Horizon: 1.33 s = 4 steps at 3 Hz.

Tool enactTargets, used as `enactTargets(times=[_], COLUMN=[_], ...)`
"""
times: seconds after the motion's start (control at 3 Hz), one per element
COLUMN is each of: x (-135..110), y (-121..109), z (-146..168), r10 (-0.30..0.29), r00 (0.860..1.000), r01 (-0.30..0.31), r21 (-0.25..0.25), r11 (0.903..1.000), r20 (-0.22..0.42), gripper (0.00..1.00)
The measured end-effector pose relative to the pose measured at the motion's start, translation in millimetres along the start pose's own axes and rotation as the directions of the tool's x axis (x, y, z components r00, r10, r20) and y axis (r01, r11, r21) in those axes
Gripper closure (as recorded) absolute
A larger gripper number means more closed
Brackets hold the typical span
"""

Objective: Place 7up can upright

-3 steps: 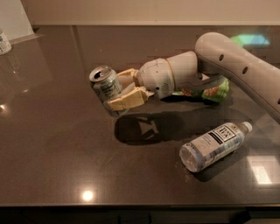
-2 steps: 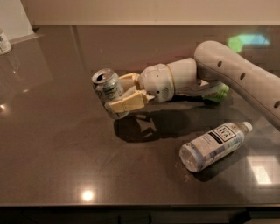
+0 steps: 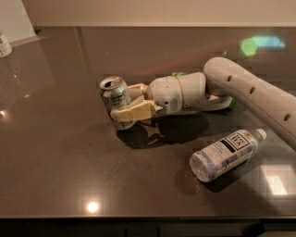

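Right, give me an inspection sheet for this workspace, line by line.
Surface: dark glossy tabletop, with glare spots.
Job's things: 7up can, top up, slightly tilted, held in the hand.
Clutter: clear bottle lying on its side; green bag mostly hidden behind the arm; small container at the far left edge.
Grippers: hand mid-table, closed around the can.
Cables: nothing seen.
Surroundings: pale wall behind.

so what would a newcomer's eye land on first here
The pale arm stretching in from the right, its gripper left of centre with fingers closed on the 7up can, which sits roughly upright. Next, the clear bottle lying on its side at the front right of the dark table.
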<state>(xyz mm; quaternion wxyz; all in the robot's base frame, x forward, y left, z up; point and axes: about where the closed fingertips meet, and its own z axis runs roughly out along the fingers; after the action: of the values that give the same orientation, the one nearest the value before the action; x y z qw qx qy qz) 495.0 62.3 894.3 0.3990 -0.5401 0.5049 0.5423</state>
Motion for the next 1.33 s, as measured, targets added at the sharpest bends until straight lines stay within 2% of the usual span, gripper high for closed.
enactTargets(times=[0.33,0.67,1.0,1.33], x=[1,4,6,8], y=[2,7,9,7], z=[4,11,15,14], r10=[-0.007,-0.056,-0.093,-0.101], r00=[0.999,0.997,0.994,0.993], r01=[0.007,0.057,0.095,0.102], r21=[-0.005,-0.022,-0.03,-0.025], r11=[1.0,0.9981,0.995,0.9944], r20=[0.04,0.057,0.064,0.052], gripper=[1.0,1.0,0.83,0.6])
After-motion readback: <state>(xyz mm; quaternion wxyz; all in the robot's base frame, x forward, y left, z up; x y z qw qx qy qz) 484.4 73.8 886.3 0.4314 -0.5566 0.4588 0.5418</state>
